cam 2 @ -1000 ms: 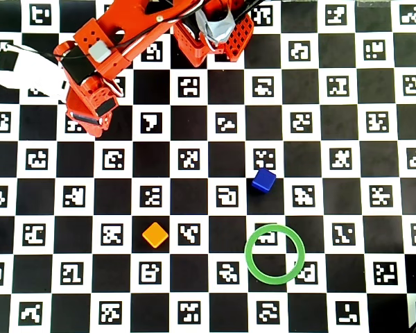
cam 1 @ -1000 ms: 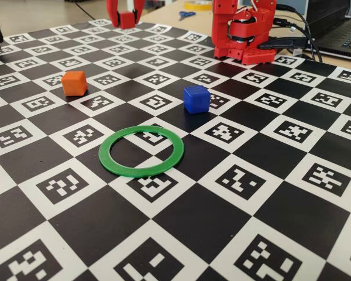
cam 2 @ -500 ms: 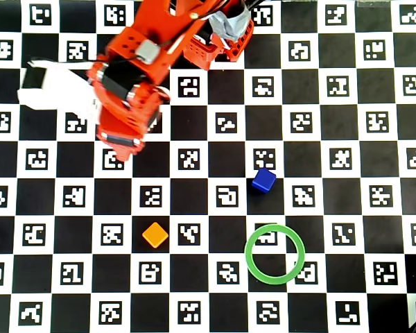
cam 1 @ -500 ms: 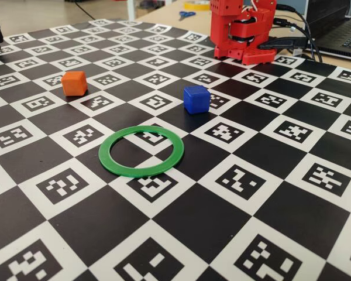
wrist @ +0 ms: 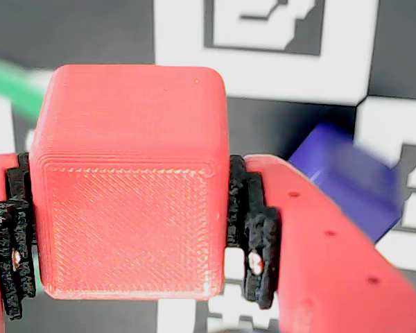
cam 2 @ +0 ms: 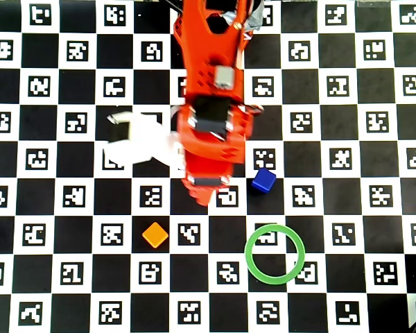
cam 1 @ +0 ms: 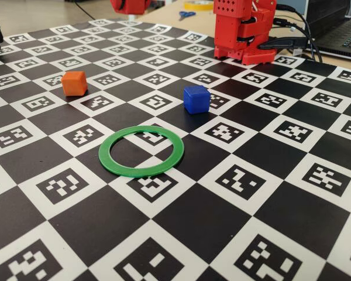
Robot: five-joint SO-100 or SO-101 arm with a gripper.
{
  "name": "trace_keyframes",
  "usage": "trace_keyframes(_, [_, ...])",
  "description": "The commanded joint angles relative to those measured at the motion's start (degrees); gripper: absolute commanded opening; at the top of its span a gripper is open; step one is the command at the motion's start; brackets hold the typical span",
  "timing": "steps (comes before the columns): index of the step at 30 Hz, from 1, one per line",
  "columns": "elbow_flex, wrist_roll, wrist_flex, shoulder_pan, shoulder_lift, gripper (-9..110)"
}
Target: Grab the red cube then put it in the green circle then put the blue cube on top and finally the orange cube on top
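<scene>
The red cube [wrist: 128, 180] fills the wrist view, clamped between the black pads [wrist: 253, 250] of my gripper [wrist: 132, 232], which is shut on it and held above the board. From overhead the arm [cam 2: 208, 132] reaches over the board's middle and hides the cube; its tip [cam 2: 204, 194] is left of the blue cube [cam 2: 263, 180]. The blue cube [cam 1: 196, 99] sits behind the green circle [cam 1: 140, 171], which is empty. The orange cube [cam 1: 74, 82] rests alone further left. The wrist view also catches the blue cube [wrist: 350, 184] and a bit of the green circle [wrist: 10, 87].
The red arm base [cam 1: 244, 32] stands at the board's far edge, with a laptop [cam 1: 339, 32] and cables beside it. Scissors [cam 1: 186, 14] lie beyond the board. A white camera housing [cam 2: 135, 142] sticks out left of the arm.
The arm has swung from the far left of the board toward its middle, carrying the red cube raised. The blue cube, orange cube and green circle have not moved.
</scene>
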Motion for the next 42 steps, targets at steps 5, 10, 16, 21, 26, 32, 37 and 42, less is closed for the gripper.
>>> trace_keyframes(5, [-18.9, 4.6, 2.2, -7.0, -9.3, 9])
trace_keyframes(10, [-22.8, 9.7, 0.8, -11.4, -14.3, 9])
trace_keyframes(16, [-31.7, 15.2, 1.8, -16.5, -22.5, 8])
trace_keyframes(21, [-39.5, 17.2, 1.1, -18.8, -29.9, 8])
trace_keyframes(26, [-44.1, 17.3, 0.3, -18.5, -36.7, 8])
trace_keyframes(32, [-47.2, 15.3, -1.2, -16.3, -42.1, 8])
trace_keyframes(37, [-48.0, 14.1, -2.8, -15.1, -44.4, 8])
trace_keyframes(42, [-49.3, 13.2, -2.9, -14.7, -46.0, 8])
